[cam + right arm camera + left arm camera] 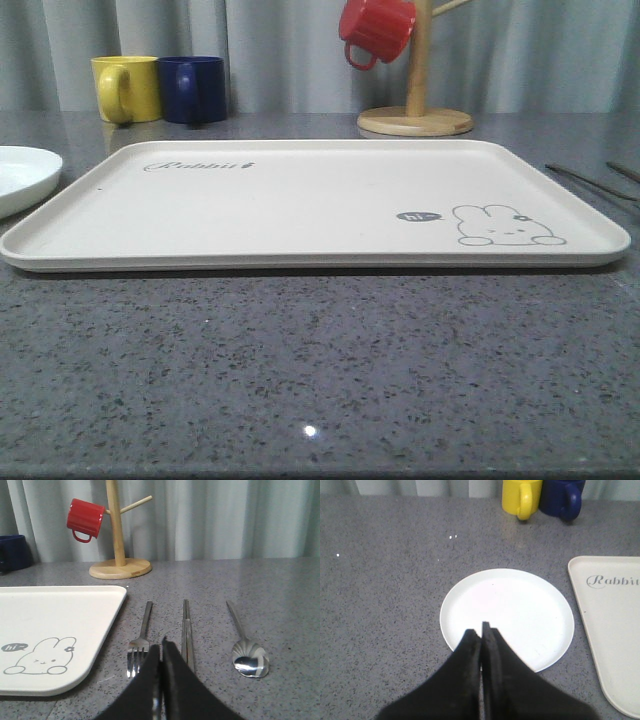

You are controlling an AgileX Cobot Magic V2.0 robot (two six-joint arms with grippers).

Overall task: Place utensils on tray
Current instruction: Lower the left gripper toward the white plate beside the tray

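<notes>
Place: a staged kitchen or dining counter, seemingly a test setup rather than a lived-in home.
Surface: grey speckled stone-like countertop [320, 380].
Backdrop: plain pale curtain [280, 50] along the far edge.
Tableware: yellow mug [127, 88] and blue mug [193, 88] near the far left corner; white plate [507, 617] at the left edge.
Storage: wooden mug tree [416, 95] carrying a red mug [375, 32].
Setting: cream tray [300, 200]; fork [140, 642], chopstick-like piece [187, 632], spoon [246, 647] beside it.
</notes>
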